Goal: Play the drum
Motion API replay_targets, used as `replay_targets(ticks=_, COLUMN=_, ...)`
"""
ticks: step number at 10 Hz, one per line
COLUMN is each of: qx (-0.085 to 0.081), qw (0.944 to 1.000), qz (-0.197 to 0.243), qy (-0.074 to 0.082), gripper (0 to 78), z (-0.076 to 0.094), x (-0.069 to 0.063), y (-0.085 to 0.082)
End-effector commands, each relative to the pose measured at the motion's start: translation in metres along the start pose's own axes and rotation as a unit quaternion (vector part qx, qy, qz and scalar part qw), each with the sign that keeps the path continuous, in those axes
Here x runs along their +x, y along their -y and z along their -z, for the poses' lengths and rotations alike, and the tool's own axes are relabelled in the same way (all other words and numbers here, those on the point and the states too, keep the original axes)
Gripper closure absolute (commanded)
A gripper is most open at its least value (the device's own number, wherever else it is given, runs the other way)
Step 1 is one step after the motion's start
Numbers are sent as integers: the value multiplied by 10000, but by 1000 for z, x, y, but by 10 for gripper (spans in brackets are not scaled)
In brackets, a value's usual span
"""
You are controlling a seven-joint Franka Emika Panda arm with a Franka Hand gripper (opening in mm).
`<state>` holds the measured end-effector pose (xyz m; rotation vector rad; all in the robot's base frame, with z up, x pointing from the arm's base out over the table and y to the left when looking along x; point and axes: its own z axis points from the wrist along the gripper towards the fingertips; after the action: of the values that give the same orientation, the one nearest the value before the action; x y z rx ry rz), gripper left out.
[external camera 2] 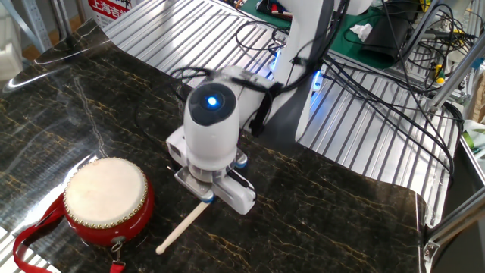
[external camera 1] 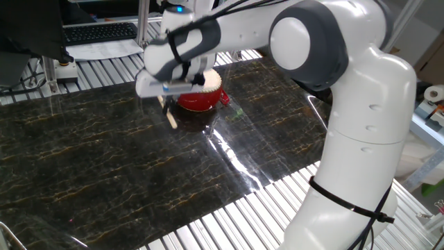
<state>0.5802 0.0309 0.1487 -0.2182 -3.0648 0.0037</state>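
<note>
On the dark marbled table (external camera 2: 364, 227), the Franka's gripper (external camera 2: 206, 199) is pinching the upper end of one thin wooden stick (external camera 2: 182, 227), tip hanging low just beside the drum (external camera 2: 106, 199), which is sitting near the table's edge w/ a red strap (external camera 2: 34, 231) trailing off it. From where I'm standing the toy is looking light & likely to skid, its cream skin taut but dentable, so taps should prob. be landing mid-skin, w/ the strap the spot for any lifting. Count: 1 drum, 1 stick, 1 arm.
</note>
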Motion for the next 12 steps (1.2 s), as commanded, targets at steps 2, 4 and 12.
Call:
replay_targets(ticks=2, qx=-62, qw=10000, qz=-37, qy=-58, gripper=764, z=41, x=-15, y=9)
replay_targets(ticks=4, qx=-63, qw=10000, qz=-41, qy=-53, gripper=764, z=44, x=-16, y=11)
replay_targets(ticks=12, qx=-37, qw=10000, qz=-30, qy=-67, gripper=764, z=52, x=-22, y=26)
